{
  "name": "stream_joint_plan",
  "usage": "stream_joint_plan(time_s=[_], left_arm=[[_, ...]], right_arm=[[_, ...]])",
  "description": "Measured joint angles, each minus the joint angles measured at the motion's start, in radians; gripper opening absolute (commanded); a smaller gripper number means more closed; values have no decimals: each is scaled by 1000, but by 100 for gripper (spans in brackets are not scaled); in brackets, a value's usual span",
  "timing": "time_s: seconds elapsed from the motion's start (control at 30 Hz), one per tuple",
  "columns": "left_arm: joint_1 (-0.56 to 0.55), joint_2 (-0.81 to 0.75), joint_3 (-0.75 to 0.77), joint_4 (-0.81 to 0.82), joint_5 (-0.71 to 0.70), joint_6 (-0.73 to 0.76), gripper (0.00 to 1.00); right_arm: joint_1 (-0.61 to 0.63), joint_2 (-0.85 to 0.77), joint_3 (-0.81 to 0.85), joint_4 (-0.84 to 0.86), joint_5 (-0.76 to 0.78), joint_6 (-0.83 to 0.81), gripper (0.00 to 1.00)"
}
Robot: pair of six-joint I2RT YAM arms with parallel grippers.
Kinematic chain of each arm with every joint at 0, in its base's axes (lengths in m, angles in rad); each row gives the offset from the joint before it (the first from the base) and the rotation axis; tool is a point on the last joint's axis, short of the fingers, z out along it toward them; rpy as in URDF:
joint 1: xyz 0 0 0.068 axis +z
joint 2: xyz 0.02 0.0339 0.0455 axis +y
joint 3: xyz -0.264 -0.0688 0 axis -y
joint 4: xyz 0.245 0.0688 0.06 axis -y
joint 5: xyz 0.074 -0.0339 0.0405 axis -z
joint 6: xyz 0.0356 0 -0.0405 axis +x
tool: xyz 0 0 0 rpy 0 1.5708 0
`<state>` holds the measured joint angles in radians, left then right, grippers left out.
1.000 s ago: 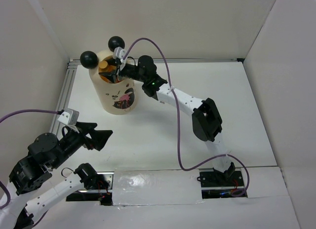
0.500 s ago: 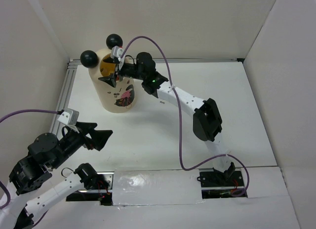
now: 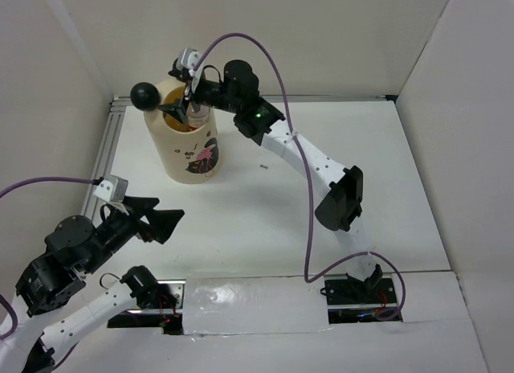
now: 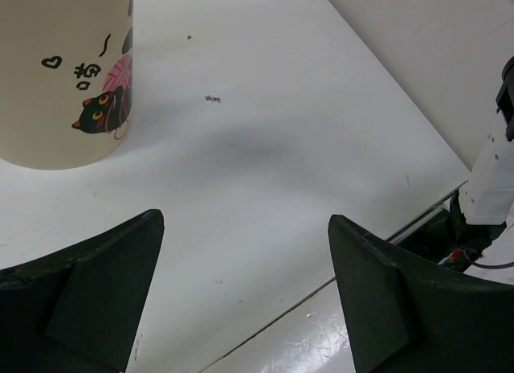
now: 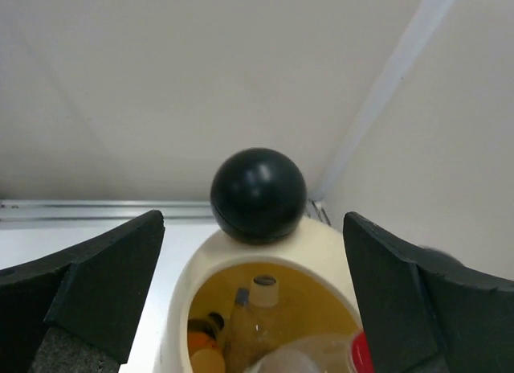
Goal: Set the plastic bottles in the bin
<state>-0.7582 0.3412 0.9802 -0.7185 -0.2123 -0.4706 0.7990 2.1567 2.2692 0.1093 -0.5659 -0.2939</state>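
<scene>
Inside the bin point(image 3: 191, 152) at the far left, the plastic bottles point(image 5: 255, 321) lie heaped, likely light, slick and easily dented, best pinched across the body, while the right gripper point(image 3: 185, 109) over its mouth and the left gripper point(image 3: 155, 217) nearer both gape empty.

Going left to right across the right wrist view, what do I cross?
One jaw of the right gripper → black ball ear on the bin rim → its other jaw. The bottles inside lie below the ear, so they are left out.
</scene>
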Motion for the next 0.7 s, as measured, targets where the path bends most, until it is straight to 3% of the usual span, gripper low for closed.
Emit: stream_joint_plan(time_s=[0.17,0.43,0.57,0.7], left_arm=[[0,34,-6,61,16,1,100],[0,180,-89,246,103,27,100],[0,285,-119,348,140,30,100],[14,379,-133,413,182,30,100]], right_arm=[[-13,-103,10,-294,163,6,99],[-178,-644,-674,-534,566,66,99],[-244,-869,-964,-582,647,76,99],[-300,-1044,-1146,-611,681,92,99]])
